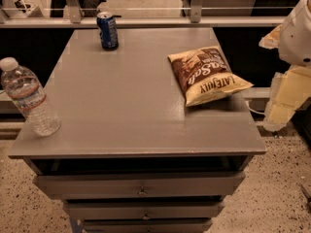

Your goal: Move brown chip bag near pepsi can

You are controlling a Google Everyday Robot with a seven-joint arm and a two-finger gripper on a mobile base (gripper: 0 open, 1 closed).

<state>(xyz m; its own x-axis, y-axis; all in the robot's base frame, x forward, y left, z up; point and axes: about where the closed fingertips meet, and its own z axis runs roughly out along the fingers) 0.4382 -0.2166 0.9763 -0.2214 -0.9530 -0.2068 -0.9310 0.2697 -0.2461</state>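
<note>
Counter carries three things: one brown chip bag lying flat near the right edge, one pepsi can upright at the far edge, well apart from it, and one water bottle standing front left. Tool hangs off to the right, beyond the counter; spread wide open

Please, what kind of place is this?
Probably an office or lab: a grey drawer cabinet, speckled floor, a railing behind. The gripper is at the right edge, beside the cabinet.
</note>
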